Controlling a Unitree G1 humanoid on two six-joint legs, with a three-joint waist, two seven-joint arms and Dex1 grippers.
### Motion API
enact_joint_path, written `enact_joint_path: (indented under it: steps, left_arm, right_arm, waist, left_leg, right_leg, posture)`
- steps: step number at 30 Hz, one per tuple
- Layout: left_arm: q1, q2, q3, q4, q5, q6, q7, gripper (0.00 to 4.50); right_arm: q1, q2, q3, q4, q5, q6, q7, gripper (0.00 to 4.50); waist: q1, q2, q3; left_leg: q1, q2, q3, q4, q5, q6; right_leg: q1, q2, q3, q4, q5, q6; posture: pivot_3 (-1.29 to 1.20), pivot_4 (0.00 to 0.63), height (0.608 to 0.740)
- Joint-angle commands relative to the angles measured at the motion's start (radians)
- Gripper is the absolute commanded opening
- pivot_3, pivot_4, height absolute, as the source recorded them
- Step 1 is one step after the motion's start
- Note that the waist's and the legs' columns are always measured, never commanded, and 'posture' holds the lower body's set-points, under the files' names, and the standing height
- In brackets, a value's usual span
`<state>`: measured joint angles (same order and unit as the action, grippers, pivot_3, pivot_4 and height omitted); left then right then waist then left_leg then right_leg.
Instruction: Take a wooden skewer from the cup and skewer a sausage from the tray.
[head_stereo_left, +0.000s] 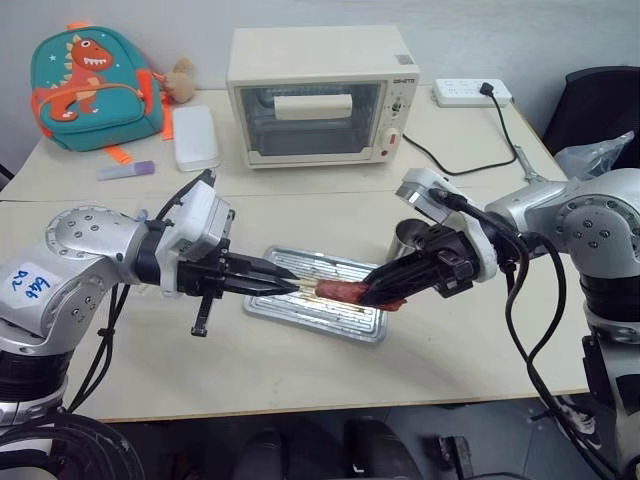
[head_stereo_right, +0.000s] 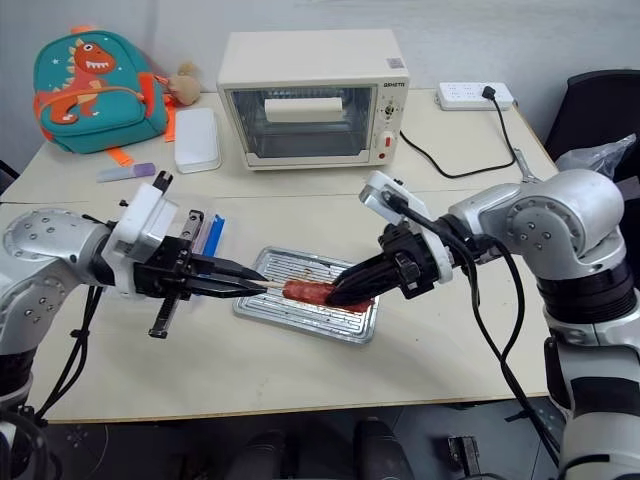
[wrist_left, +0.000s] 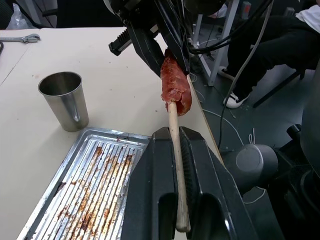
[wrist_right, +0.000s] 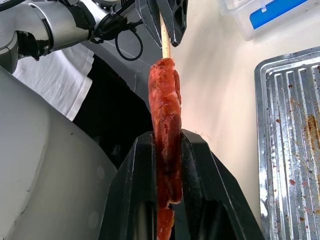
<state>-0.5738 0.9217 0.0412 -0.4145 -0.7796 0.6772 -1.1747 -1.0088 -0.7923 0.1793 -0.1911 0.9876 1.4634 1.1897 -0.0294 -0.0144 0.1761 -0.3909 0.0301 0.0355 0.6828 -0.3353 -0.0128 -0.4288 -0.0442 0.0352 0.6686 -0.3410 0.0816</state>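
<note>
Above the silver tray (head_stereo_left: 300, 312), my left gripper (head_stereo_left: 288, 285) is shut on the wooden skewer (head_stereo_left: 307, 287), which lies level and points right. The skewer's tip is pushed into the near end of a reddish-brown sausage (head_stereo_left: 340, 291). My right gripper (head_stereo_left: 372, 293) is shut on the sausage from the other side. The left wrist view shows the skewer (wrist_left: 175, 150) running between my fingers into the sausage (wrist_left: 176, 87). In the right wrist view the sausage (wrist_right: 166, 125) sits clamped between the pads. The steel cup (wrist_left: 62, 100) stands beside the tray's far right corner, with nothing showing in it.
A toaster oven (head_stereo_left: 315, 95), a backpack (head_stereo_left: 95, 85), a white box (head_stereo_left: 195, 135) and a power strip (head_stereo_left: 470, 92) sit at the back of the table. A clear container with blue edges (head_stereo_right: 208, 235) lies left of the tray. A seated person (wrist_left: 280, 40) is off the table's edge.
</note>
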Motion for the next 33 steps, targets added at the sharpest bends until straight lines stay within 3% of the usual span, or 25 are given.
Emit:
enact_joint_path:
  steps: [1, 13, 23, 29, 33]
  left_arm:
    - [0.004, 0.009, 0.016, -0.02, -0.001, -0.006, -0.01, 0.0]
    - [0.029, 0.025, 0.044, -0.041, -0.027, 0.019, -0.01, 0.0]
    - [0.029, 0.031, 0.049, -0.042, -0.04, 0.034, -0.021, 0.0]
    - [0.072, 0.037, 0.071, -0.027, -0.019, 0.026, -0.004, 0.0]
    - [0.181, 0.039, 0.161, -0.01, -0.012, 0.033, 0.058, 0.0]
  right_arm:
    - [-0.027, -0.008, -0.046, -0.024, 0.023, -0.018, 0.007, 0.56]
    - [-0.032, -0.008, -0.04, -0.002, 0.01, -0.029, 0.004, 0.56]
    - [-0.039, -0.002, -0.031, 0.017, -0.004, -0.041, -0.011, 3.04]
    - [-0.045, -0.015, -0.029, 0.02, -0.047, -0.09, -0.02, 3.04]
    - [-0.065, -0.037, -0.068, 0.014, -0.074, -0.15, -0.024, 3.04]
  waist:
    - [0.0, 0.0, 0.0]
    - [0.0, 0.0, 0.0]
    - [0.0, 0.0, 0.0]
    - [-0.001, 0.0, 0.0]
    - [-0.003, 0.0, 0.0]
  left_leg:
    - [0.0, 0.0, 0.0, 0.0, 0.0, 0.0]
    - [0.0, 0.0, 0.0, 0.0, 0.0, 0.0]
    - [0.0, 0.0, 0.0, 0.0, 0.0, 0.0]
    - [0.0, 0.0, 0.0, 0.0, 0.0, 0.0]
    - [0.0, 0.0, 0.0, 0.0, 0.0, 0.0]
  right_leg:
    - [0.0, 0.0, 0.0, 0.0, 0.0, 0.0]
    - [0.0, 0.0, 0.0, 0.0, 0.0, 0.0]
    - [0.0, 0.0, 0.0, 0.0, 0.0, 0.0]
    - [0.0, 0.0, 0.0, 0.0, 0.0, 0.0]
    - [-0.001, 0.0, 0.0, 0.0, 0.0, 0.0]
  posture:
    - [0.0, 0.15, 0.74]
    - [0.0, 0.15, 0.74]
    - [0.0, 0.15, 0.74]
    - [0.0, 0.15, 0.74]
    - [0.0, 0.15, 0.74]
